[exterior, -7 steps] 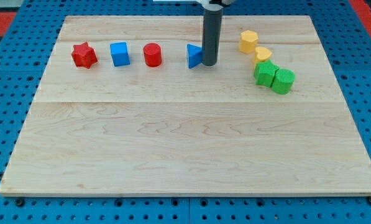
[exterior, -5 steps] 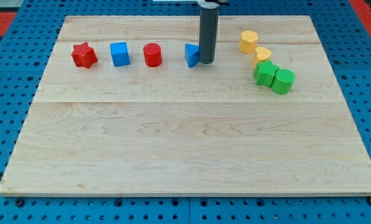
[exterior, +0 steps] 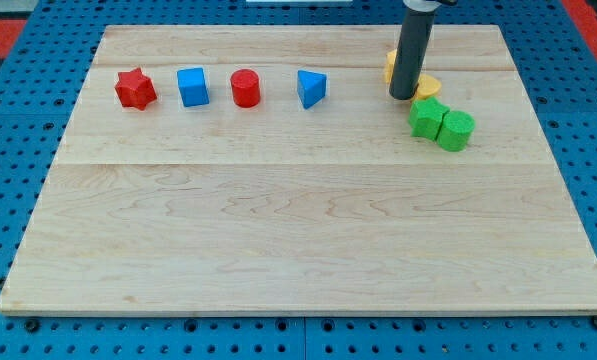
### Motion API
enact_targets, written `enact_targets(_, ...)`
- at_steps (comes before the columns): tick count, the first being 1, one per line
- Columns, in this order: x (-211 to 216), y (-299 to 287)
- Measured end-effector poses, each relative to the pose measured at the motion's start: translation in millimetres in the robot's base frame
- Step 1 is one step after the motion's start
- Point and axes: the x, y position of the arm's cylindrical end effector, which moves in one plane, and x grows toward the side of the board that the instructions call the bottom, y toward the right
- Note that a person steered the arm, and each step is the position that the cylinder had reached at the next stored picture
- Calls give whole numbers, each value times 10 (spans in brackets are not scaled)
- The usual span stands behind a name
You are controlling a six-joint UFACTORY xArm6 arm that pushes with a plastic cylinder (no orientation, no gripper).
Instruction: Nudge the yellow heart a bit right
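The yellow heart (exterior: 427, 85) lies near the view's top right, just above the green star (exterior: 425, 118). My tip (exterior: 403, 96) stands right at the heart's left side, and the rod partly hides it. Another yellow block (exterior: 390, 65) sits up and left of the heart, mostly hidden behind the rod. A green cylinder (exterior: 456, 130) touches the green star on its right.
A row of blocks lies along the top of the wooden board (exterior: 308, 240): a red star (exterior: 135, 88), a blue cube (exterior: 192, 86), a red cylinder (exterior: 245, 88) and a blue triangle (exterior: 312, 88).
My tip has left the blue triangle's right side and moved right to the yellow heart's left side. The triangle sits slightly left of where it first was.
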Motion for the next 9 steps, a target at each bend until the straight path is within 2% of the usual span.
enact_targets(5,-28,-116)
enact_targets(7,-28,-431)
enact_targets(9,-285,-572)
